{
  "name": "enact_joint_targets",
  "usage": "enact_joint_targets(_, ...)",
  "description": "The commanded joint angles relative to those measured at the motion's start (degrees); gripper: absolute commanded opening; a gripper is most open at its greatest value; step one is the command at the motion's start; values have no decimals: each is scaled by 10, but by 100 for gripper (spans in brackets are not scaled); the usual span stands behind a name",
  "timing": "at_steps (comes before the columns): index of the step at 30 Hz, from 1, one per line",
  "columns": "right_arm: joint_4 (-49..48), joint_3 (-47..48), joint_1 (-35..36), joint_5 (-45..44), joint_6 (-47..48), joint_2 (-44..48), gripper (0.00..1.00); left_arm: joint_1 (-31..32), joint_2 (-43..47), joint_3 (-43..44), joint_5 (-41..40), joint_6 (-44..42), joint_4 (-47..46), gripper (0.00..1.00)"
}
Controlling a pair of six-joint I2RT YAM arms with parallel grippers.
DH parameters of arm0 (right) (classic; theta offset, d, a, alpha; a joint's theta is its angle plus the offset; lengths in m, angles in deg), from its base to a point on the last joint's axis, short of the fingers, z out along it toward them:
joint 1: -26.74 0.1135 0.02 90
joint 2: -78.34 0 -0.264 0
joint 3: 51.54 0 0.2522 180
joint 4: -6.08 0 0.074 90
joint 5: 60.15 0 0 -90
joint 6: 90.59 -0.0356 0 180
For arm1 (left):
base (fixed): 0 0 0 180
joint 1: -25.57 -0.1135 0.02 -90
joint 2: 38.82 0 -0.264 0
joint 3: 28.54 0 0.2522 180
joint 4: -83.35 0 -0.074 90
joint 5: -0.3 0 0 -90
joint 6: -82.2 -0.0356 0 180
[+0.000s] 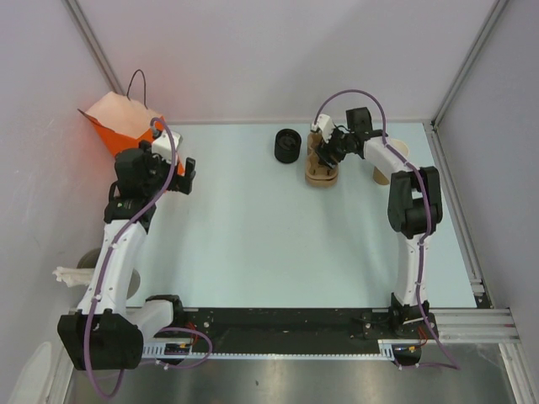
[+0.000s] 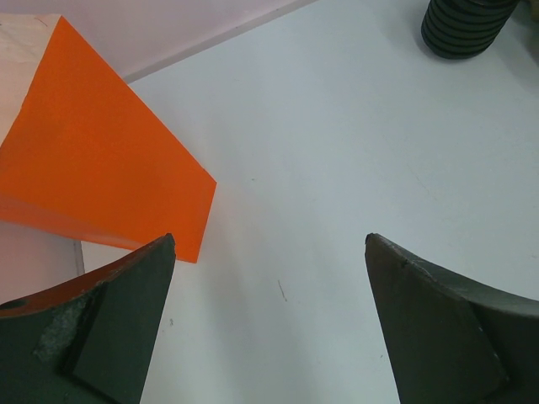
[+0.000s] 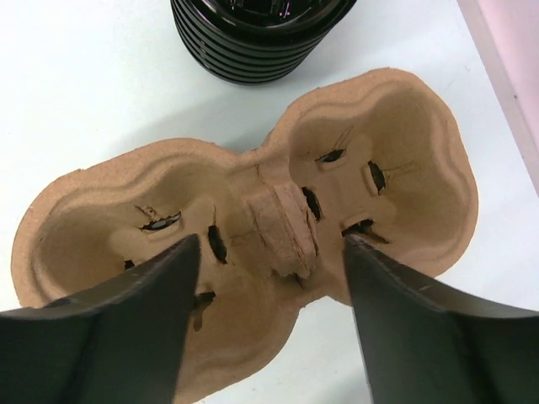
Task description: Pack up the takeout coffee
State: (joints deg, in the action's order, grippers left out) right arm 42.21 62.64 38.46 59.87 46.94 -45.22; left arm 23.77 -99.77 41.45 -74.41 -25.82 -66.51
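Note:
No single tan cup with a lid on it shows. Tan paper cups (image 1: 381, 173) show partly behind my right forearm; I cannot tell one cup from a stack. A stack of black lids (image 1: 287, 145) stands at the back middle and also shows in the right wrist view (image 3: 253, 38) and the left wrist view (image 2: 466, 29). My right gripper (image 1: 325, 154) is open and empty, low over the brown two-well cup carrier (image 3: 396, 160), its jaws (image 3: 271, 244) either side of the centre ridge. Both wells are empty. My left gripper (image 1: 187, 175) is open and empty (image 2: 271, 244) above bare table.
An orange paper bag (image 1: 114, 124) with a dark handle stands at the back left, its mouth facing up; it shows just left of my left fingers (image 2: 101, 160). The cup carrier (image 1: 321, 171) sits right of the lids. Walls close the back and both sides.

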Motion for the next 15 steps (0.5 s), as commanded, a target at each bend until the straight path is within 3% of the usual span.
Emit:
enact_joint_targets(1,21,42,-4,23,11,-15,67,-2,10,-6,13,9,-27,99)
enact_joint_targets(5,31,52,-6,32,13,-19,61,-2,8,-5,15,9,-27,99)
enact_joint_targets(15,29,56,-8,39,1,-9,33,-2,9,-8,18,10,-27,99)
